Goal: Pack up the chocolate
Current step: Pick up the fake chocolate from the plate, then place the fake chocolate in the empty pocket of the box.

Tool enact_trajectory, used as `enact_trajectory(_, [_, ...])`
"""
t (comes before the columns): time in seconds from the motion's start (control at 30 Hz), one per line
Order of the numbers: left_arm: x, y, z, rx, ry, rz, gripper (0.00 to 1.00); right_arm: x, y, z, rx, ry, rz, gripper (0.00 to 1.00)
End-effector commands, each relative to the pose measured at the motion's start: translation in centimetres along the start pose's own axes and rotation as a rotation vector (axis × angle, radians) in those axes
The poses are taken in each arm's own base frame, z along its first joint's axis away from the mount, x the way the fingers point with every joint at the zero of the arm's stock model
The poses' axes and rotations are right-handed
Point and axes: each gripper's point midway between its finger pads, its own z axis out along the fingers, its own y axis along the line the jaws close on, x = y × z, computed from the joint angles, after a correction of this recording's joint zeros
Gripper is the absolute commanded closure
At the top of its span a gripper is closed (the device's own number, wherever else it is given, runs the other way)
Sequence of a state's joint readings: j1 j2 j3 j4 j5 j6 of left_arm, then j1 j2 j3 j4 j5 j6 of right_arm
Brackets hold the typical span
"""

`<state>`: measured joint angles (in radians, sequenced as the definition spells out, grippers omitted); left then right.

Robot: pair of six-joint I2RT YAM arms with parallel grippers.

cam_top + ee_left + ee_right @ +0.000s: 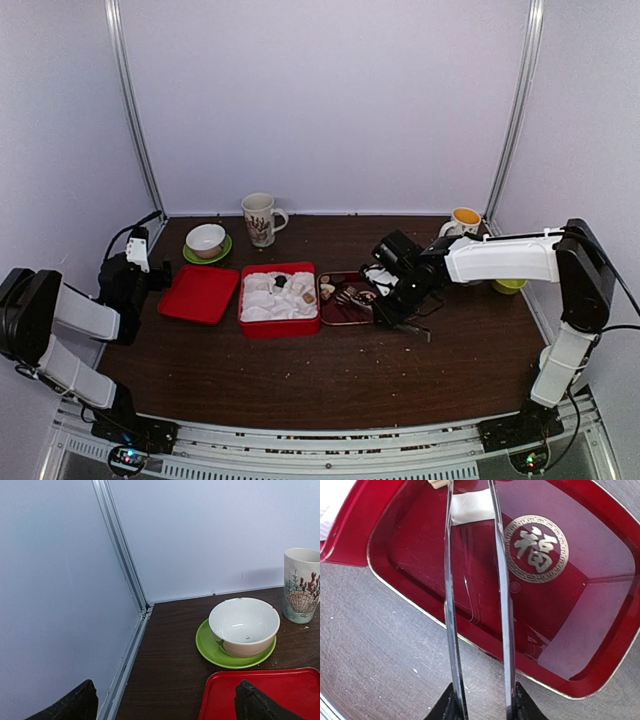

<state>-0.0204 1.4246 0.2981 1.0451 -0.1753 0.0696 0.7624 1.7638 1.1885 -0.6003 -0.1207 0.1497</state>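
At the far left of the overhead view, the left gripper (165, 685) hangs idle with its jaws spread wide and nothing between them. It faces a white bowl (244, 625) on a green saucer (210, 656), with the red lid (200, 293) lying flat just below. A shell-printed mug (260, 218) stands behind, toward the back wall. At centre is the red box (279, 328), whose white insert (262, 300) already holds some of the chocolate (309, 297), brown lumps and pale cubes. More pieces lie on the dark red tray (580, 645) touching the box's right side. Over that tray the right gripper (484, 697) clamps a pair of thin metal tongs (505, 605), pressing the blades fairly narrow. Near their tips, at the top of the wrist view, a cream piece (470, 507) sits between the blades, though I cannot tell whether it is actually pinched. Each piece is probably very light and rigid but brittle at the corners, and smooth enough to squirt out from polished steel. The best hold looks to be across two flat, opposite faces at mid-height, squeezed gently. The lumpy brown ones likely need a grip at their widest part. An orange-filled cup (465, 218) stands on the tabletop (300, 380) at the far right.
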Motion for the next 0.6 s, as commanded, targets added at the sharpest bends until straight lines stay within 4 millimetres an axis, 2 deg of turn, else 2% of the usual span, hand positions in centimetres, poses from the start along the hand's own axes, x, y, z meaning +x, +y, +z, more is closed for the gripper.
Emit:
enact_trajectory(0.0, [-0.7,0.3,0.0,-0.005,-0.032,-0.001,0.02,-0.9,-0.6,-1.5,0.021,-0.064,0.019,0.68])
enact_trajectory(0.33, [-0.7,0.3,0.0,-0.005,-0.031,-0.001,0.02,-3.0,1.3,-4.0,-0.084,-0.175,-0.003,0.68])
enact_trajectory(0.57, [-0.8,0.3,0.0,-0.006,-0.032,-0.001,0.02,-5.3,5.6,-6.0,-0.228,-0.246,-0.087,0.68])
